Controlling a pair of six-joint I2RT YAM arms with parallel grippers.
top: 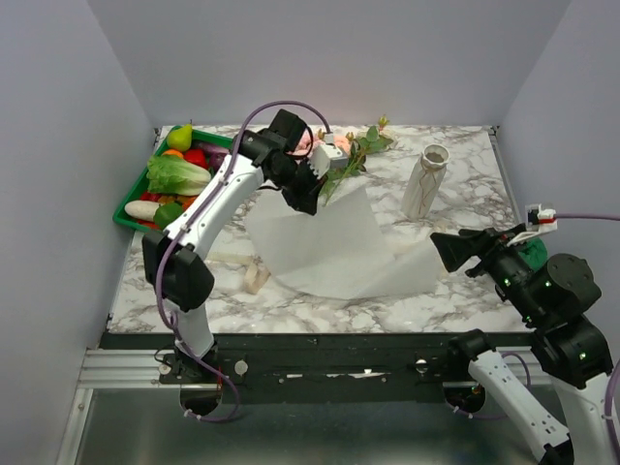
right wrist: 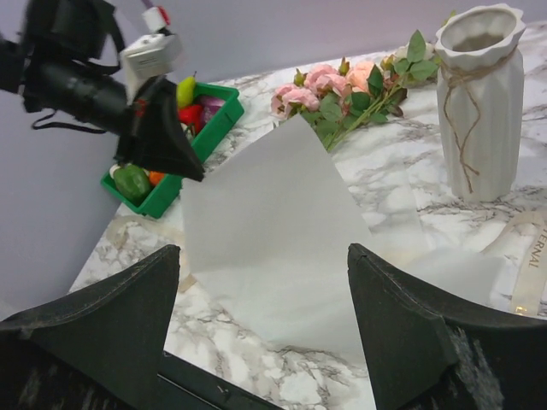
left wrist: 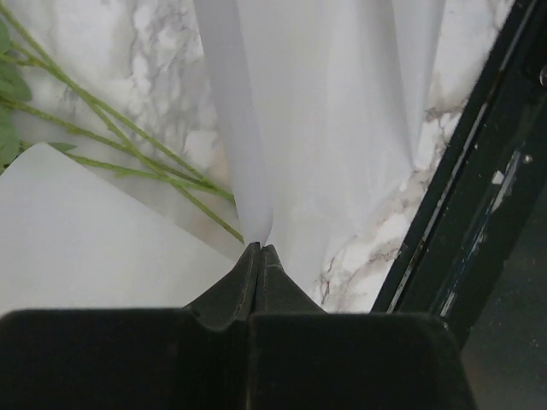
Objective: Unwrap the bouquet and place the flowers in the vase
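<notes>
Flowers (right wrist: 333,90) lie behind white paper (top: 329,242), its fold pinched in tightly closed left gripper (left wrist: 259,248); right gripper (right wrist: 263,256) wide open, empty.

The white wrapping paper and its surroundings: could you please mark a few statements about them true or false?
1. The left gripper is shut on the white paper sheet. True.
2. The pink and peach roses with green stems stand in the cream-white ribbed vase. False: they lie on the marble table beyond the paper, and no flowers are in the vase.
3. The right gripper grips the vase. False: it is open, empty and apart from the vase.
4. The vase stands upright. True.
</notes>
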